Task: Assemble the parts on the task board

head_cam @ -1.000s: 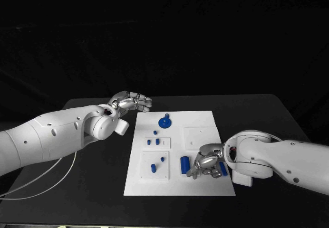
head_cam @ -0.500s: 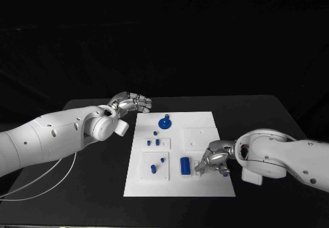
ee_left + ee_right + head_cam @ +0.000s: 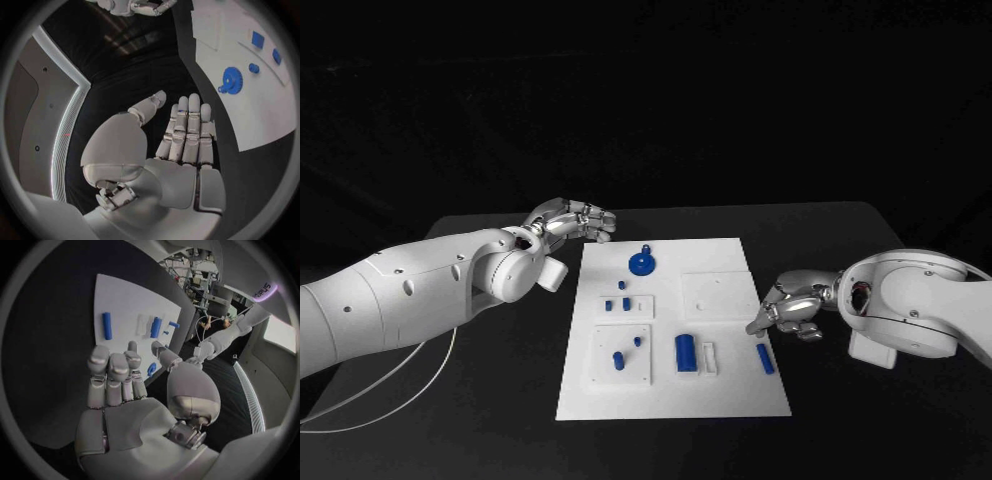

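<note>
White arms w/ silver left hand (image 3: 571,221), right hand (image 3: 795,306).

The left hand (image 3: 571,220) is held over the table's far left part, fingers straight and side by side, nothing gripped. The right hand (image 3: 793,308) is held near the white board's right edge, fingers loosely curled, nothing held.

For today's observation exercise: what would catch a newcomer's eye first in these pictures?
The white task board in the middle of the black table, dotted with blue parts; the round blue gear near its far end stands out. The left hand hovers at the board's far left corner, the right hand at its right edge, both empty.
</note>
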Action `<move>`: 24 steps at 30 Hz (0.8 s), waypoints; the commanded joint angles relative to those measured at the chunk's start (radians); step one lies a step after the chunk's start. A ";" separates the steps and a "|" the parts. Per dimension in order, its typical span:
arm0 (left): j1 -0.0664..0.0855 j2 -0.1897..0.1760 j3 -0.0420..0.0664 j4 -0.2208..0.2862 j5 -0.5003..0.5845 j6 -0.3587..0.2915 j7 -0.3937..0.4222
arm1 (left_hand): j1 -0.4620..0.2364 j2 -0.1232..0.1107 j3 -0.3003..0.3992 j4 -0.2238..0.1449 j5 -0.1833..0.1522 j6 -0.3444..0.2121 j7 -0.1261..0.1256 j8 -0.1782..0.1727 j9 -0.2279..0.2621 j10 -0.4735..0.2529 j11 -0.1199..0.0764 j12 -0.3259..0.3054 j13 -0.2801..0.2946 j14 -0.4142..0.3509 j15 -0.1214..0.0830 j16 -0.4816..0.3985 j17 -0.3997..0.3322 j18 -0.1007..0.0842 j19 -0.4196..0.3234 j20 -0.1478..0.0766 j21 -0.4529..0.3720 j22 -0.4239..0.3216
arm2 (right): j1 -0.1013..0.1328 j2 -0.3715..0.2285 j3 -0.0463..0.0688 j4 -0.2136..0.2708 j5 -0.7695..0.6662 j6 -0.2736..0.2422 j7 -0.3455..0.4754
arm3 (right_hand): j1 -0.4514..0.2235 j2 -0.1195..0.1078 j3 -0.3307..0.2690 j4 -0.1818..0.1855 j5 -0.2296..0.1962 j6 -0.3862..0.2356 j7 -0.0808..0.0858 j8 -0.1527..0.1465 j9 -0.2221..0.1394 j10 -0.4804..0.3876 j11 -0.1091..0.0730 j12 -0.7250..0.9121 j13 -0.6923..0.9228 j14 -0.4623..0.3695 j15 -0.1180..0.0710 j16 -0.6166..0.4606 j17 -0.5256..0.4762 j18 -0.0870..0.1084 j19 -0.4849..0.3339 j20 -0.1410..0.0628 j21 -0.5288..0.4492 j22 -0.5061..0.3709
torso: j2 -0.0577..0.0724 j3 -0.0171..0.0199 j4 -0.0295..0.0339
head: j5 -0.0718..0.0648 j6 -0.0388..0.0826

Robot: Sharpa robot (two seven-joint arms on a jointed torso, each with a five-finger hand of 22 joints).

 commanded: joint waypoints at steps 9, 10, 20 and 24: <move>0.001 0.009 0.001 -0.002 0.004 0.010 0.006 | -0.008 -0.006 -0.001 0.005 0.003 -0.006 0.000 0.006 -0.002 -0.003 0.000 0.002 -0.001 0.009 0.000 -0.007 0.003 -0.004 0.002 0.004 -0.007 0.002 | -0.001 -0.002 -0.012 -0.013 -0.136 0.053 -0.110 | 0.006 -0.007 -0.003 -0.005 -0.003 0.026 -0.008 0.023 0.023 0.003 -0.008 0.006 0.003 0.006 -0.007 -0.001 0.002 0.069 0.004 0.003 0.007 0.015 | 0.000 0.0008 0.0002 | -0.019 0.006; 0.001 0.009 0.001 -0.001 0.004 0.010 0.006 | -0.008 -0.006 -0.001 0.005 0.003 -0.006 0.000 0.006 -0.002 -0.003 0.000 0.002 -0.001 0.009 0.000 -0.007 0.003 -0.004 0.002 0.004 -0.007 0.002 | -0.001 -0.002 -0.014 -0.014 -0.139 0.051 -0.115 | 0.005 -0.009 -0.003 -0.004 -0.003 0.023 -0.007 0.023 0.025 0.003 -0.008 0.006 0.003 0.006 -0.007 -0.001 0.002 0.069 0.003 0.003 0.006 0.015 | 0.000 0.0003 0.0006 | -0.021 0.006; 0.001 0.008 0.001 -0.001 0.004 0.010 0.007 | -0.008 -0.006 -0.001 0.005 0.003 -0.006 0.000 0.006 -0.002 -0.003 0.000 0.002 -0.001 0.010 0.000 -0.008 0.004 -0.004 0.003 0.004 -0.007 0.002 | -0.028 0.012 -0.034 -0.018 -0.218 0.048 -0.118 | 0.001 -0.021 -0.002 0.002 -0.004 0.021 -0.008 0.026 0.034 0.003 -0.008 0.005 0.003 0.006 -0.007 -0.001 0.002 0.069 0.003 0.005 0.007 0.015 | 0.001 -0.0012 0.0016 | -0.033 0.004; 0.001 0.007 0.001 -0.001 0.004 0.011 0.007 | -0.008 -0.007 -0.001 0.005 0.003 -0.006 0.000 0.006 -0.002 -0.003 0.000 0.002 -0.001 0.010 0.000 -0.008 0.004 -0.004 0.003 0.004 -0.007 0.002 | -0.038 0.019 -0.035 -0.010 -0.218 0.044 -0.117 | -0.004 -0.032 0.000 0.012 -0.004 0.020 -0.009 0.028 0.041 0.004 -0.009 0.005 0.003 0.006 -0.008 -0.001 0.002 0.069 0.003 0.006 0.007 0.015 | 0.001 -0.0013 0.0017 | -0.034 0.003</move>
